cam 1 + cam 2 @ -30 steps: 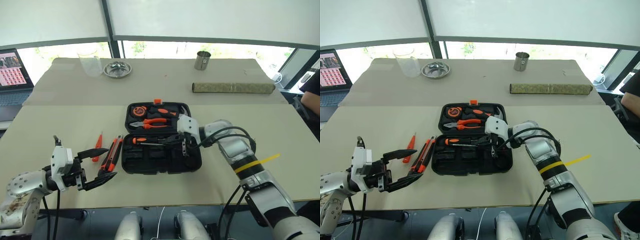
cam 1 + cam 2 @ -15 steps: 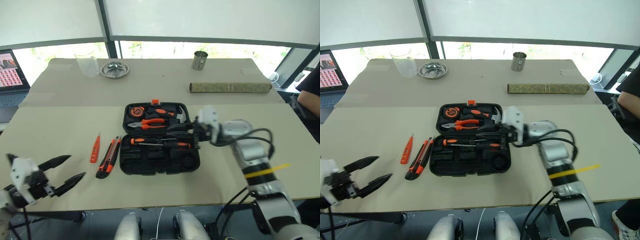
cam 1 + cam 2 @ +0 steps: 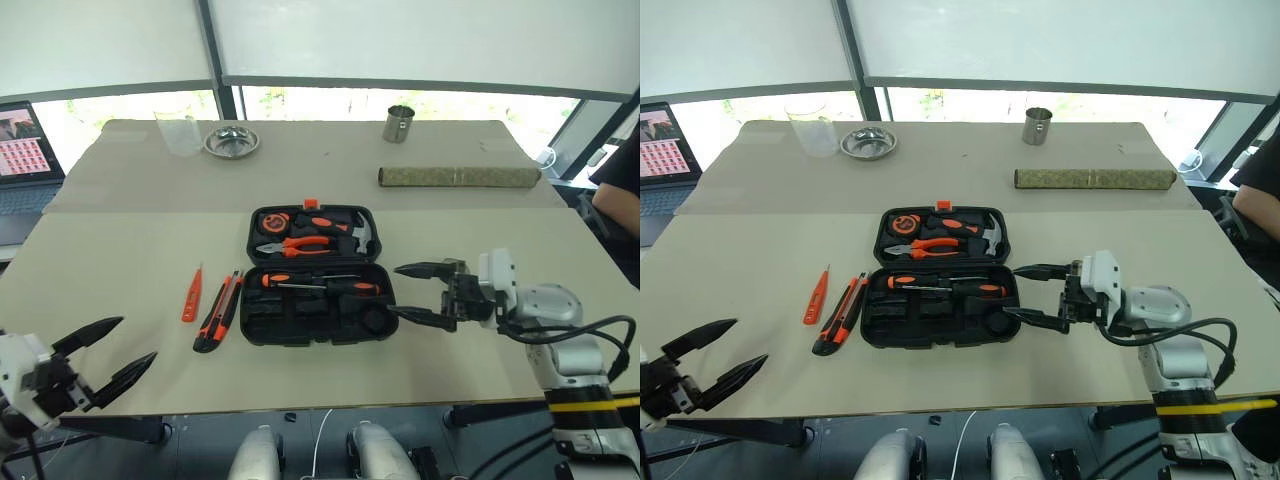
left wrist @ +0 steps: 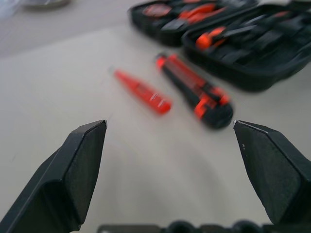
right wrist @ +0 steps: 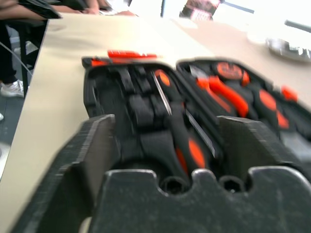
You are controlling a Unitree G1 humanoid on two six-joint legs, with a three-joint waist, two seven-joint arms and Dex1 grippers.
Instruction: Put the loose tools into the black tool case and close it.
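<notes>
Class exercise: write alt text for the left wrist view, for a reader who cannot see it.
An open left pincer hovers over a beige table, its fingers apart. Ahead lie a slim orange tester screwdriver, an orange-black utility knife and the open black tool case.

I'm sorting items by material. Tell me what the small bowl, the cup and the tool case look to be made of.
Small bowl: probably polished metal, given its silvery, shiny rim.
Cup: likely steel, with a grey reflective wall.
Black tool case: seemingly matte moulded plastic, judging by its rounded corners and shaped slots, with an orange latch that looks plastic too.
</notes>
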